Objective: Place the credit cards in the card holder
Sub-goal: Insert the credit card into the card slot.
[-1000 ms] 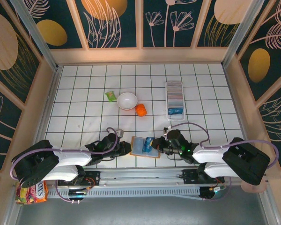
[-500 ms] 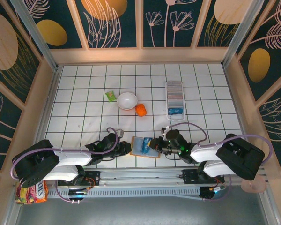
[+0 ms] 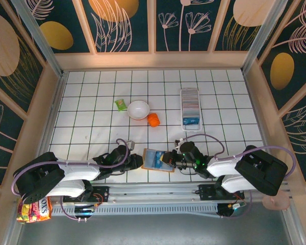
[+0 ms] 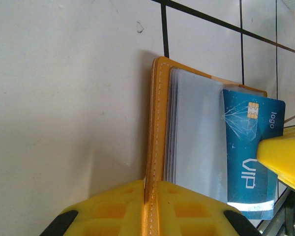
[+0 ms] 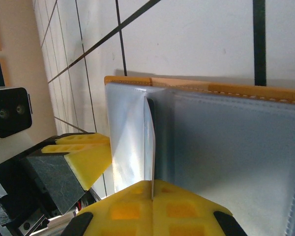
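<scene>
An open tan-orange wallet (image 3: 154, 159) lies near the table's front edge. My left gripper (image 4: 151, 184) is shut on its stitched orange edge (image 4: 156, 123). A blue credit card (image 4: 250, 147) with a gold chip and "VIP" lettering sticks out of the wallet's blue-grey inside (image 5: 226, 147). My right gripper (image 5: 152, 183) is shut on that card (image 5: 149, 142), which I see edge-on in the right wrist view. From above, the right gripper (image 3: 168, 159) meets the wallet from the right and the left gripper (image 3: 137, 162) from the left. The white card holder (image 3: 189, 104) lies farther back on the right, with a blue card (image 3: 191, 121) at its near end.
A white bowl (image 3: 138, 109), an orange object (image 3: 153, 120) and a green packet (image 3: 121, 104) sit mid-table, behind the wallet. A snack bag (image 3: 33, 209) lies off the table at the front left. Wooden walls (image 3: 153, 60) enclose the tiled surface.
The right arm has drawn in and its gripper has shifted slightly left over the wallet with the card. The left gripper and the wallet have stayed put.
</scene>
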